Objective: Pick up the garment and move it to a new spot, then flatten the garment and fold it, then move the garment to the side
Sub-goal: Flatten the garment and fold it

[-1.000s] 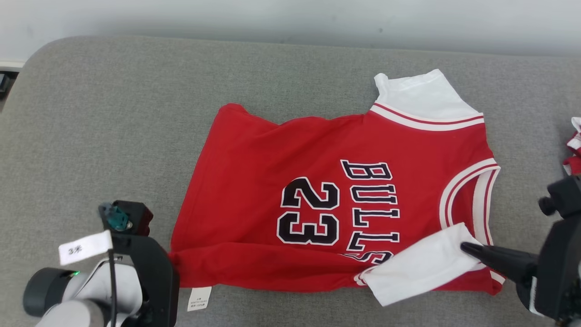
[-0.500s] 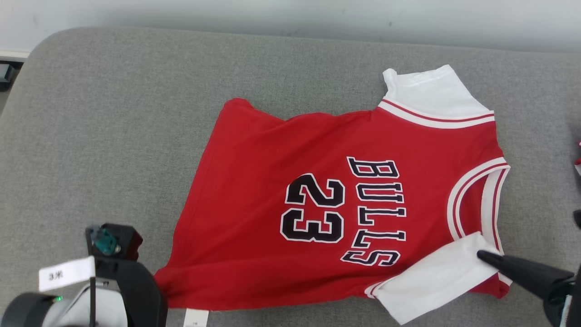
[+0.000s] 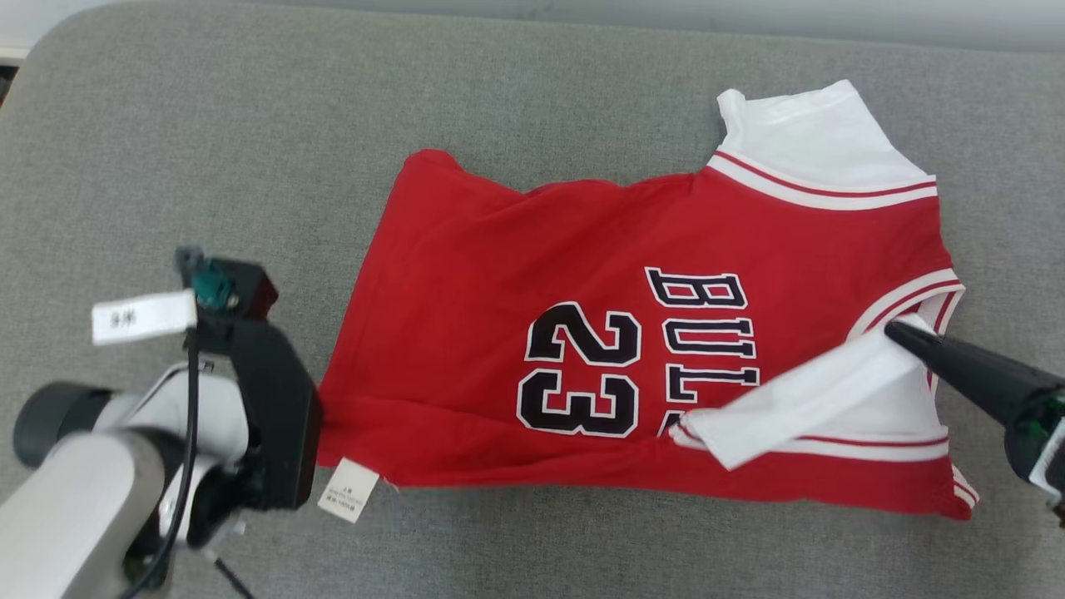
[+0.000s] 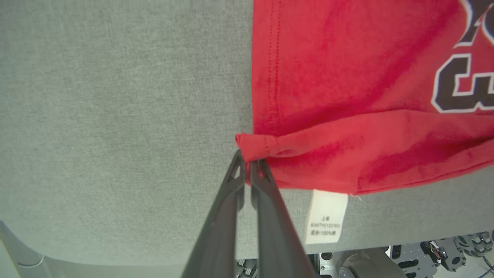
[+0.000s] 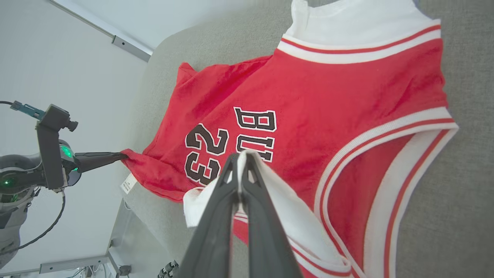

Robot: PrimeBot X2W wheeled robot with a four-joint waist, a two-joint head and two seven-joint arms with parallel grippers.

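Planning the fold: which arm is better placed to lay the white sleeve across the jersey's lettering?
Right. The right gripper is shut on the white sleeve beside the lettering; the left gripper grips the hem corner at the far end of the jersey.

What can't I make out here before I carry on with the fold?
- Head view: the white sleeve, pinched by the right gripper, covers the end of the lettering on the jersey.
- Head view: fingertips of the left gripper are hidden behind its own wrist bracket.
- Care label: print too small to read.
- Left wrist view: jersey cut off by top and right edges.
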